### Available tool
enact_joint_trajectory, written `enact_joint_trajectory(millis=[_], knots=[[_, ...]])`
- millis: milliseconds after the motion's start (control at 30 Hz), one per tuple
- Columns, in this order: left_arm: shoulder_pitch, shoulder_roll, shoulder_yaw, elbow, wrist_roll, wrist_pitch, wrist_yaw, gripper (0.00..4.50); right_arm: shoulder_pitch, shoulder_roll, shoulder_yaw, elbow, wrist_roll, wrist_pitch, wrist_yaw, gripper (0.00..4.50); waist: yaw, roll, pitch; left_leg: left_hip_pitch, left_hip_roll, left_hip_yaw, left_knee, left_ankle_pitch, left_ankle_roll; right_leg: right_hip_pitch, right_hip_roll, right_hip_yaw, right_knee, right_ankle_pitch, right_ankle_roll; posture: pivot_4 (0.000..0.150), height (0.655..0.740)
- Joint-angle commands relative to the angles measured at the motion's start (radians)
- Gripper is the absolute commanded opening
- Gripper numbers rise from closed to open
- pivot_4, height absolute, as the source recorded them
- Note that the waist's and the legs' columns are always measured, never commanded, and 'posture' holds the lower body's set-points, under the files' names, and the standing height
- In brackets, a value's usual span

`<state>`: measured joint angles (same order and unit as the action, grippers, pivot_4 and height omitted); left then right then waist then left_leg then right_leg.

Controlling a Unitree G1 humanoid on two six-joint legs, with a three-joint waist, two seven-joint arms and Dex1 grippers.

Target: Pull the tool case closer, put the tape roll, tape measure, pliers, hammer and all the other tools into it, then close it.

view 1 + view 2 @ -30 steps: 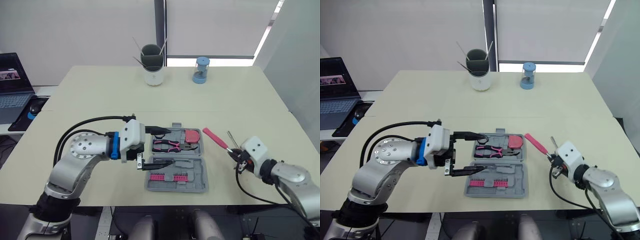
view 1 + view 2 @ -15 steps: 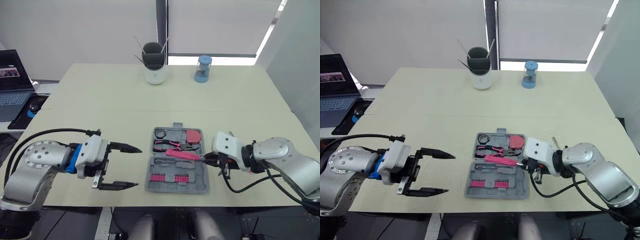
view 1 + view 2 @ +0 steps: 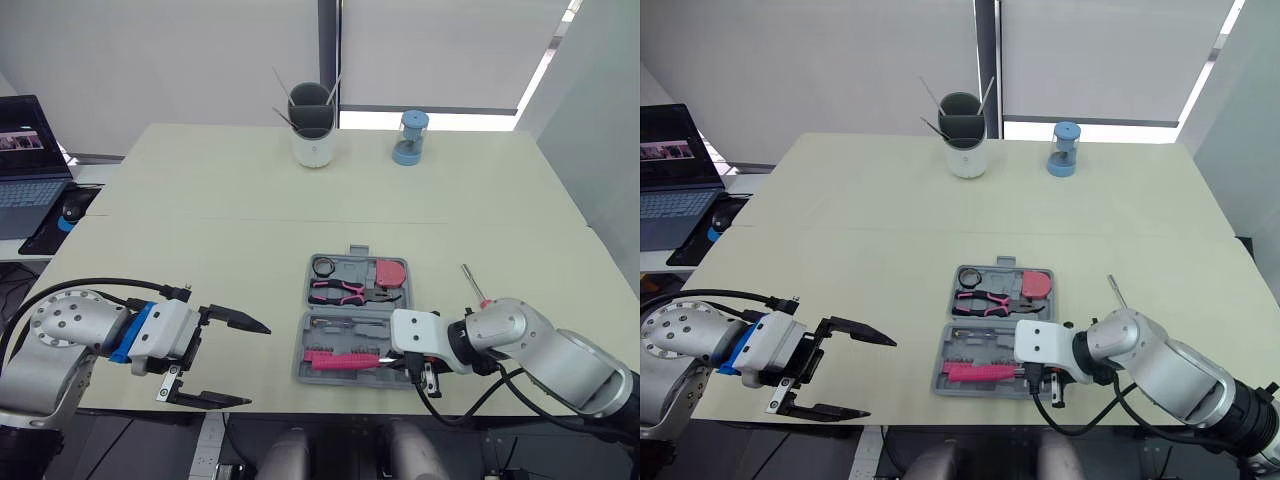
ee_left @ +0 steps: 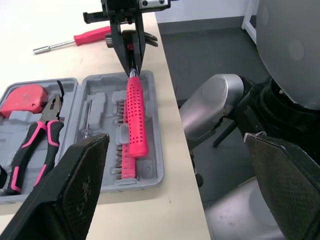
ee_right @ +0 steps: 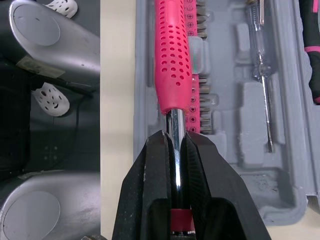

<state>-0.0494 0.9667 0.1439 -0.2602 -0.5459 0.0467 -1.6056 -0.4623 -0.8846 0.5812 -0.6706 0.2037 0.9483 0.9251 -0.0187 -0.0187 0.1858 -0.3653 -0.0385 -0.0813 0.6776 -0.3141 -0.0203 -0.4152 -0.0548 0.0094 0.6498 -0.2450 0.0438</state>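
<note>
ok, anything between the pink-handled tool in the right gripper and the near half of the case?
Nothing visible. The right gripper holds the pink-handled tool by its shaft, handle over the row of bits in the near half of the tool case. Contact with them is unclear.

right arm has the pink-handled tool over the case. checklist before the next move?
1. Grip: right gripper shut on the pink-handled tool by its metal shaft: ok.
2. Placement: handle over the bit row of the open tool case: ok.
3. Seated in a slot: cannot tell.
4. Clearance: left gripper open, apart from the case: ok.
5. Already packed: pliers, tape measure: ok.
6. All tools in: not ok, screwdriver lies on the table.
</note>
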Motion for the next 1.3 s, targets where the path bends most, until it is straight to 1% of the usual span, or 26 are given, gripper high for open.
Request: enact_joint_trajectory(millis=[33, 267, 433, 567, 800, 1000, 1300], knots=[[0.001, 0.029, 0.001, -0.002, -0.007, -0.031, -0.009, 4.50, -0.016, 0.002, -0.013, -0.059, -0.007, 0.013, -0.009, 0.19, 0.000, 0.000, 0.000, 0.000, 0.000, 0.000, 0.000, 0.000, 0.000, 0.000, 0.000, 0.000, 0.000, 0.000, 0.000, 0.150, 0.7400], [0.058, 0.047, 0.000, -0.027, -0.013, -0.069, -0.009, 4.50, -0.020, 0.009, 0.025, -0.071, -0.029, 0.022, -0.015, 0.19, -0.006, 0.000, 0.000, 0.000, 0.000, 0.000, 0.000, 0.000, 0.000, 0.000, 0.000, 0.000, 0.000, 0.000, 0.000, 0.150, 0.7400], [0.044, 0.045, 0.004, -0.013, -0.016, -0.049, -0.008, 4.50, -0.044, 0.031, 0.029, -0.053, -0.031, 0.030, -0.011, 0.19, -0.007, 0.000, 0.000, 0.000, 0.000, 0.000, 0.000, 0.000, 0.000, 0.000, 0.000, 0.000, 0.000, 0.000, 0.000, 0.150, 0.7400], [-0.021, 0.037, -0.009, 0.053, 0.007, -0.047, -0.006, 4.50, -0.086, 0.070, 0.035, -0.010, -0.029, 0.040, -0.010, 0.19, -0.008, 0.000, 0.000, 0.001, 0.000, 0.000, 0.000, 0.000, 0.000, 0.000, 0.001, -0.001, 0.001, 0.000, 0.000, 0.150, 0.7400], [-0.071, 0.036, -0.029, 0.109, 0.032, -0.047, -0.002, 4.50, -0.119, 0.085, 0.073, 0.068, -0.075, -0.004, -0.010, 0.19, -0.008, 0.000, 0.000, 0.000, 0.000, 0.000, 0.000, 0.000, 0.000, -0.001, 0.001, -0.001, 0.001, 0.000, 0.000, 0.150, 0.7400], [-0.069, 0.037, -0.034, 0.089, 0.036, -0.036, 0.002, 4.50, -0.136, 0.119, 0.085, 0.140, -0.112, -0.041, -0.006, 0.19, -0.008, 0.000, 0.000, 0.000, 0.000, 0.000, 0.000, 0.000, 0.001, -0.001, 0.001, -0.001, 0.001, 0.000, 0.000, 0.150, 0.7400], [-0.062, 0.047, -0.035, 0.067, 0.041, -0.013, 0.007, 4.50, -0.145, 0.150, 0.104, 0.199, -0.160, -0.105, 0.008, 0.19, -0.009, 0.000, 0.000, 0.000, 0.000, 0.000, 0.000, 0.000, 0.001, -0.002, 0.001, -0.001, 0.002, 0.000, 0.000, 0.150, 0.7400]])
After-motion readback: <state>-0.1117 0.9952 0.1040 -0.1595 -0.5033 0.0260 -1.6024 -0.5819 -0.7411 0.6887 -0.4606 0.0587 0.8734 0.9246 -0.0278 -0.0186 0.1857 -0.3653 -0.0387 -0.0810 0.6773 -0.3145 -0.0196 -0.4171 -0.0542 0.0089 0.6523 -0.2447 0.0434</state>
